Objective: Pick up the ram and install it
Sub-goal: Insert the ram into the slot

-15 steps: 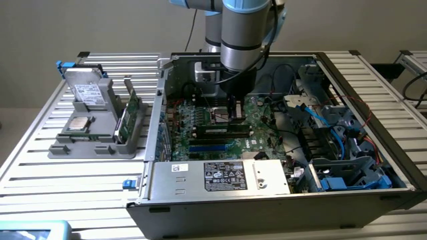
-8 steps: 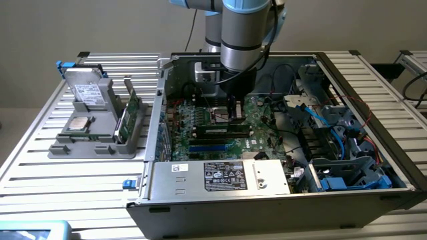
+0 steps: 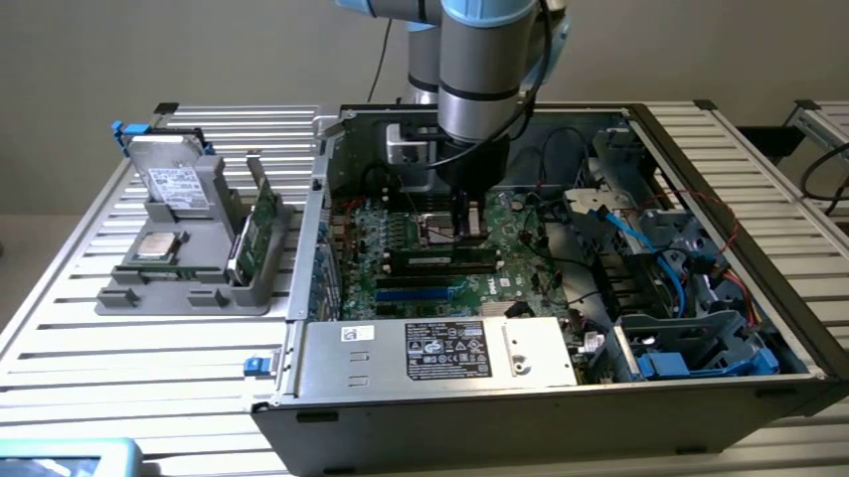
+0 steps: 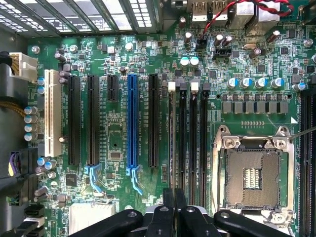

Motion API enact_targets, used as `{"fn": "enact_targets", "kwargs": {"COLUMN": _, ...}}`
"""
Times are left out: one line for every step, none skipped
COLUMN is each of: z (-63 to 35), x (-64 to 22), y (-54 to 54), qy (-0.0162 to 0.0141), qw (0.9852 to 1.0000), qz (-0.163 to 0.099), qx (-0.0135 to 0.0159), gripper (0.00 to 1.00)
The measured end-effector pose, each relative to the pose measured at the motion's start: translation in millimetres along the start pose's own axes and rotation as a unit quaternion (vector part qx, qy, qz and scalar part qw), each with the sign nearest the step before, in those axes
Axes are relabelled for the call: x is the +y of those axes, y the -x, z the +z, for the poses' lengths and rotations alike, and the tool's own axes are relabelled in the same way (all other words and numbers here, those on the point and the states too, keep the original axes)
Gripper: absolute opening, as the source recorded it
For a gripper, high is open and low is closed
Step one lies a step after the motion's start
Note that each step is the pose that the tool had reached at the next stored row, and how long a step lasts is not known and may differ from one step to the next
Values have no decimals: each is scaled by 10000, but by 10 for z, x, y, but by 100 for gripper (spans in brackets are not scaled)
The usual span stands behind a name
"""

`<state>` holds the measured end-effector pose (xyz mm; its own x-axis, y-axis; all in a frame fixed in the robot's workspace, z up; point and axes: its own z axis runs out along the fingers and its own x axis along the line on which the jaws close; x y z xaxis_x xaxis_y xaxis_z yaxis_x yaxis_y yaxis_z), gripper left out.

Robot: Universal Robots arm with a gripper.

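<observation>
The ram [image 4: 171,143] is seen edge-on, standing in the first of the black memory slots [image 4: 192,143] on the green motherboard [image 4: 118,133]. My gripper [image 4: 174,195] is shut on the ram's top edge, its two black fingers pressed together around it. In the exterior view the arm reaches straight down into the open computer case, and the gripper [image 3: 464,237] stands over the ram [image 3: 435,260], which lies level along its slot near the blue slot.
The empty CPU socket [image 4: 252,175] sits beside the memory slots. Cables [image 3: 623,248] and drive cages fill the case on the exterior view's right. The power supply [image 3: 438,353] lies at the front. A grey holder [image 3: 173,288] outside holds a drive and green sticks [image 3: 265,211].
</observation>
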<state>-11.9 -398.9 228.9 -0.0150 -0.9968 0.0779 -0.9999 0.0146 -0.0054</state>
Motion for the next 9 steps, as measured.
{"fn": "enact_targets", "kwargs": {"z": 3, "x": 2, "y": 0, "qy": -1, "qw": 10000, "qz": 0, "qx": 0, "gripper": 12}}
{"fn": "enact_targets", "kwargs": {"z": 5, "x": 2, "y": 1, "qy": -2, "qw": 10000, "qz": 0, "qx": 0, "gripper": 12}}
{"fn": "enact_targets", "kwargs": {"z": 7, "x": 3, "y": 1, "qy": -4, "qw": 10000, "qz": 0, "qx": 1, "gripper": 12}}
{"fn": "enact_targets", "kwargs": {"z": 9, "x": 3, "y": 1, "qy": -5, "qw": 10000, "qz": 0, "qx": 1, "gripper": 12}}
{"fn": "enact_targets", "kwargs": {"z": 9, "x": 3, "y": 1, "qy": -5, "qw": 10000, "qz": 0, "qx": 1, "gripper": 12}}
{"fn": "enact_targets", "kwargs": {"z": 11, "x": 3, "y": 1, "qy": -6, "qw": 10000, "qz": 1, "qx": 1, "gripper": 12}}
{"fn": "enact_targets", "kwargs": {"z": 12, "x": 3, "y": 1, "qy": -7, "qw": 10000, "qz": 0, "qx": 1, "gripper": 12}}
{"fn": "enact_targets", "kwargs": {"z": 14, "x": 3, "y": 1, "qy": -8, "qw": 10000, "qz": 1, "qx": 0, "gripper": 12}}
{"fn": "enact_targets", "kwargs": {"z": 15, "x": 3, "y": 1, "qy": -8, "qw": 10000, "qz": 1, "qx": 0, "gripper": 12}}
